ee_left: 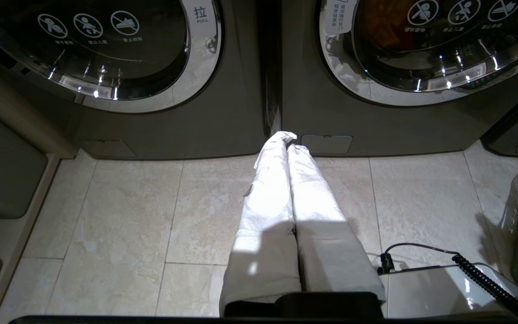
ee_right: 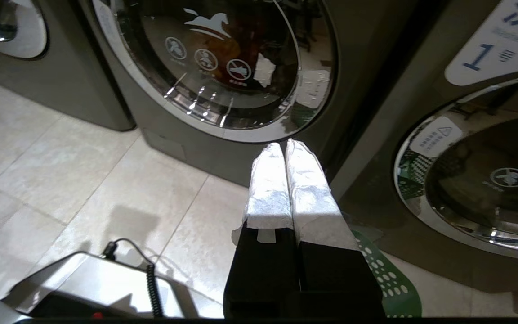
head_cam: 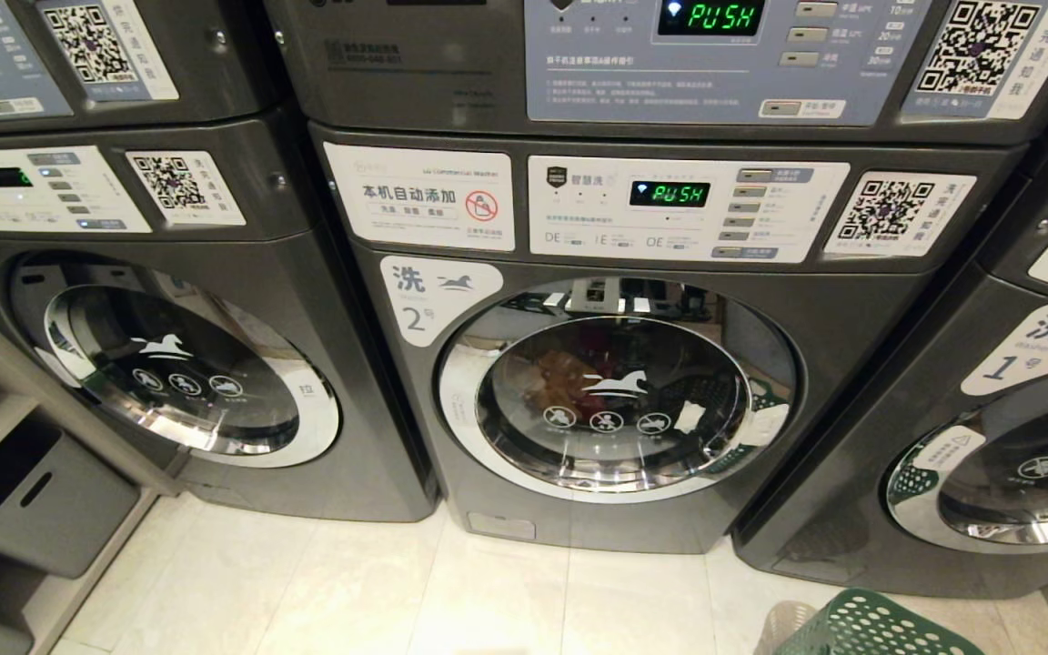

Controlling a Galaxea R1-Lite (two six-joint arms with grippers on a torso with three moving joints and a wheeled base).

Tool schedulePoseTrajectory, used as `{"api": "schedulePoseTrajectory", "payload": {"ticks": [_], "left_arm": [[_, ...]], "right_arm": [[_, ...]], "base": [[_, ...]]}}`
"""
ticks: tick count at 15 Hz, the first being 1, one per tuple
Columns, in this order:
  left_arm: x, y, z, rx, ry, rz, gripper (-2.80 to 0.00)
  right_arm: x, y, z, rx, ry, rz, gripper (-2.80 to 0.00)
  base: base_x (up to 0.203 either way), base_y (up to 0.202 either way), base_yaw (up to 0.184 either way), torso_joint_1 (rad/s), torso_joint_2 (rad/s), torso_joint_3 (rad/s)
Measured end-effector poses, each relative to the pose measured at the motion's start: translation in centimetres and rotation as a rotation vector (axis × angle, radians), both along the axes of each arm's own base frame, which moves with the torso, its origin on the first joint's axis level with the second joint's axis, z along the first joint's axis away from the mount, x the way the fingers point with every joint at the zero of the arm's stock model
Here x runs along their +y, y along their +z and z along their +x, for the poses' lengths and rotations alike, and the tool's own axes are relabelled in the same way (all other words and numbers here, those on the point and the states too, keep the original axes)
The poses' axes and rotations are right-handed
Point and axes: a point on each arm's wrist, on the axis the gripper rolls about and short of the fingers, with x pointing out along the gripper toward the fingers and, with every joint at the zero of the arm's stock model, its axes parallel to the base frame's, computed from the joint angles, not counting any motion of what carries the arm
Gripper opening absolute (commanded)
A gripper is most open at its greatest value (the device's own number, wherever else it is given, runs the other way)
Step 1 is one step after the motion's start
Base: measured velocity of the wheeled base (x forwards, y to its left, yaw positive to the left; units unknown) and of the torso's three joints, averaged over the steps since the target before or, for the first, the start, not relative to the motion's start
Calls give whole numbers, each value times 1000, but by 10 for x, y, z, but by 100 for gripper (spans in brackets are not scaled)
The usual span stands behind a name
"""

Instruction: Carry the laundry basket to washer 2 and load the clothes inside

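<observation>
Tiled floor point(ee_right: 61, 157): basket point(ee_right: 389, 279) beneath right tool point(ee_right: 284, 148).

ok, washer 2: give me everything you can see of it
Washer 2 is a dark grey front-loader standing on the pale tile floor, squeezed between two similar machines, with another unit stacked on top. Its round, chrome-rimmed glass door is shut; orange-red cloth shows dimly behind it. A white label with a blue horse and a 2 sits at the door's upper left. The panel display reads PUSH in green. Nothing touches its front.
</observation>
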Motion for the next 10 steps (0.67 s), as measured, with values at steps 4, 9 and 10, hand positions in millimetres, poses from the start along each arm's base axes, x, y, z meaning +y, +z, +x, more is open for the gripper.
{"api": "schedulePoseTrajectory", "payload": {"ticks": [4,9,10], "left_arm": [[0,0,0,0,7,-6,-280],[0,0,0,0,7,-6,-280],[0,0,0,0,7,-6,-280]], "right_arm": [[3,53,93,88,96,15,-280],[21,89,229,-44,214,18,-280],[27,93,244,-79,246,22,-280]], "base": [[0,0,0,0,0,0],[0,0,0,0,0,0],[0,0,0,0,0,0]]}}
